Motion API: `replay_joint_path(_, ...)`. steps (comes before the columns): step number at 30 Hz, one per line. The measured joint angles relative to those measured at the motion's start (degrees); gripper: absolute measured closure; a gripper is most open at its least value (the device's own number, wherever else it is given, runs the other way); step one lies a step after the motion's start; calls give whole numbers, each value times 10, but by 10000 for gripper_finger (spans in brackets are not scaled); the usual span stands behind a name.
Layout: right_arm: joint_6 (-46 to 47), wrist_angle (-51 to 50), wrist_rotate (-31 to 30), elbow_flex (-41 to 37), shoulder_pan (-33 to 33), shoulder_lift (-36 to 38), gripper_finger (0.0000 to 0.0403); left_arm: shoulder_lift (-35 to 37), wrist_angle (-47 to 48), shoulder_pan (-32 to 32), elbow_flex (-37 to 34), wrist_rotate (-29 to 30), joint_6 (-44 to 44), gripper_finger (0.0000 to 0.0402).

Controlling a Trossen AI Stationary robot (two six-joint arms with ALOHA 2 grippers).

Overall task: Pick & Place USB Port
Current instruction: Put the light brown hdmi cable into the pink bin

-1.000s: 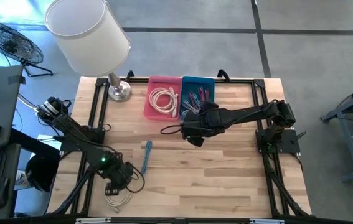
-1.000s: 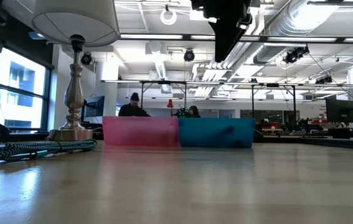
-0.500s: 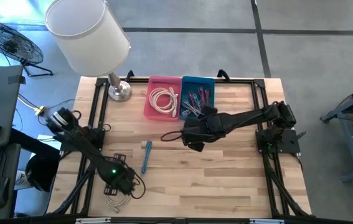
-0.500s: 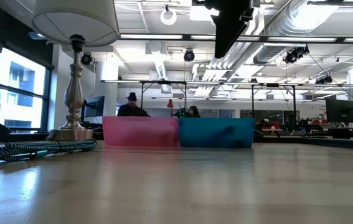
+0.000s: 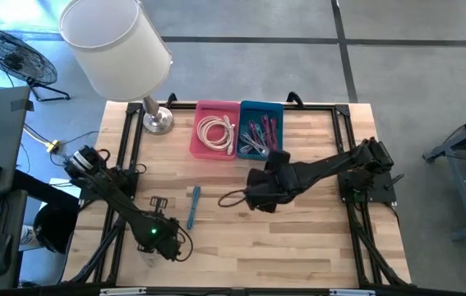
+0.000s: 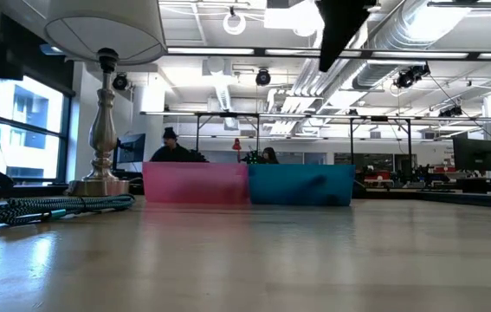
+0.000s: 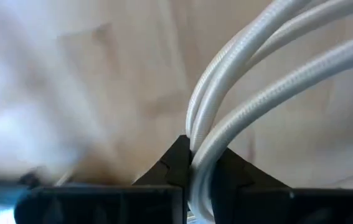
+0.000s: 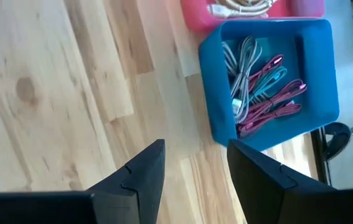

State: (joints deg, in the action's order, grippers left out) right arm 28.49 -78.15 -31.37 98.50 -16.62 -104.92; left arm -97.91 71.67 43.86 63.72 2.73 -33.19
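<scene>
My left gripper [image 5: 160, 240] stands over the table's near left part, shut on a white cable [image 7: 251, 74]; the high view hides the cable under the gripper. My right gripper [image 5: 257, 197] hangs open over the middle of the table, and nothing shows between its fingers [image 8: 195, 155]. A teal braided cable [image 5: 193, 205] lies flat on the wood between the two grippers. At the far edge, a pink bin [image 5: 216, 130] holds a white cable coil and a blue bin [image 5: 260, 131] holds pink and grey cables. My left gripper pinches two or three strands of the white cable [image 7: 202, 149] side by side between its two fingertips. The fingers come from above and point down. The strands curve away from the fingers, close over the wooden tabletop.
A table lamp with a white shade [image 5: 114, 45] stands on its metal base [image 5: 157, 122] at the far left corner. A small dark part of my left gripper shows left of the teal cable. Black frame rails [image 5: 343, 131] run along the table's sides.
My right gripper has moved from beside the blue bin toward the table's near edge. My left gripper has shifted slightly toward the far edge and now covers the white cable coil that showed just on its near side a second ago.
</scene>
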Motion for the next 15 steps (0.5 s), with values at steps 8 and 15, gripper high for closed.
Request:
replay_joint_path(8,47,-50,-11,0,-41,0,238,54,135,-10,194,278,147,373)
replay_joint_path(15,106,-105,-49,0,-73,0,238,177,179,-107,248,517,232,373)
